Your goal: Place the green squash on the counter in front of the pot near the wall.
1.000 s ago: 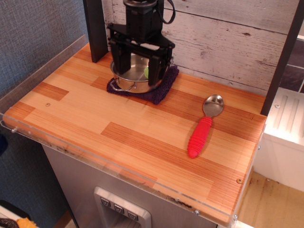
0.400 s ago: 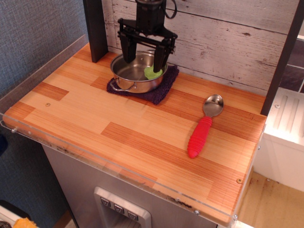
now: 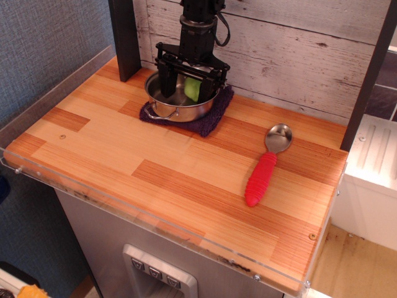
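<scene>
Pickup step: squash (image 3: 193,90) seen between fingers (image 3: 168,79) over pot (image 3: 177,99), apparently pinched. Next: lift needed, carried nearer, set on bench (image 3: 186,167).

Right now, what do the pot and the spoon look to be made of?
The pot looks like polished stainless steel: it mirrors its surroundings. The spoon has a shiny metal bowl and a ribbed, matte red handle, probably rubber or silicone.

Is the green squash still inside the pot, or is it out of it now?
Inside: the green squash shows within the pot's rim, between the end effector's fingers; whether it is gripped or lifted, cannot tell.
</scene>
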`<state>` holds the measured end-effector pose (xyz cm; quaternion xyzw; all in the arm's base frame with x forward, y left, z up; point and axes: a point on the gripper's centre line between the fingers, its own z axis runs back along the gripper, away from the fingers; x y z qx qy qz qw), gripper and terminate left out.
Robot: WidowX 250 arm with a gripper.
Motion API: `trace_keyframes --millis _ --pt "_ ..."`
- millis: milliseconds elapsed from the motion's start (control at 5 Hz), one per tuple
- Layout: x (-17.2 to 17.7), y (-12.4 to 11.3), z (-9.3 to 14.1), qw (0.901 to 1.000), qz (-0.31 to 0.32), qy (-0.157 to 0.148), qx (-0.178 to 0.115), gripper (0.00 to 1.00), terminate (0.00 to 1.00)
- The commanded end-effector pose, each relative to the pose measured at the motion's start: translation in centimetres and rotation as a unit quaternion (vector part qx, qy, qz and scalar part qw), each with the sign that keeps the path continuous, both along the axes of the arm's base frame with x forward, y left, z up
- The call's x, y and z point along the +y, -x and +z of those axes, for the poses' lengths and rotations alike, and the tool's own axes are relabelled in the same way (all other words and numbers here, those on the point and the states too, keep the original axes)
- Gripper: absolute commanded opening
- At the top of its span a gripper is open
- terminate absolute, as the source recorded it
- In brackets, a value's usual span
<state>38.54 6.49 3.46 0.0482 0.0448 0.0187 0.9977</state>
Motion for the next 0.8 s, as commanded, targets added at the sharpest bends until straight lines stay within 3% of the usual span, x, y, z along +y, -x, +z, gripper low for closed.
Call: trace_keyframes --millis 0,600 --pt "0.5 -0.5 0.5 0.9999 0.007 -0.001 -0.012 1.00 0.00" --pt "1.6 -2.3 1.7 0.9982 0.021 0.013 -0.055 1.00 0.00"
